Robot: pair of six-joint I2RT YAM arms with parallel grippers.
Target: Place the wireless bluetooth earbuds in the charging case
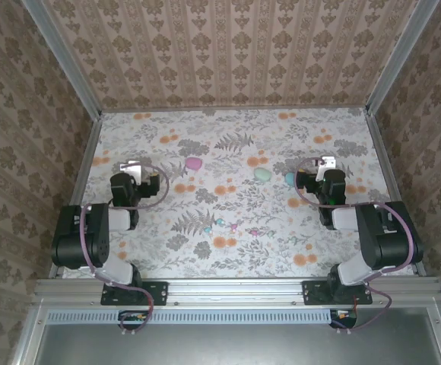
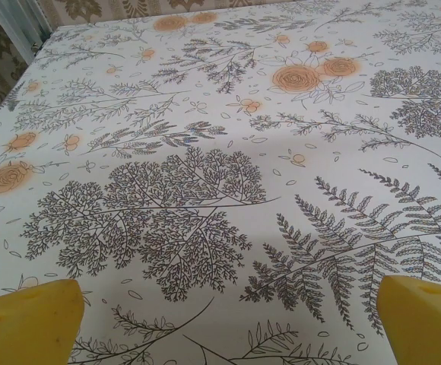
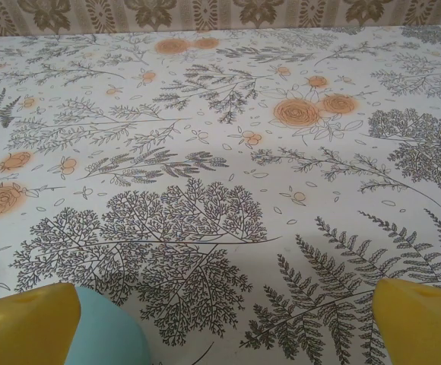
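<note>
Task looks unstarted | your left gripper (image 2: 228, 323) and right gripper (image 3: 224, 327) hang released, empty | tiny pink and teal plastic earbuds (image 1: 255, 232) lie loose mid-table, near side of the pink egg-shaped plastic case (image 1: 195, 163) and teal egg-shaped case (image 1: 262, 174) | every insertion left to do.

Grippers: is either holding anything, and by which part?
Nothing is held. Left gripper and right gripper are both open; a teal case lies by the right one's jaw, not clamped.
</note>
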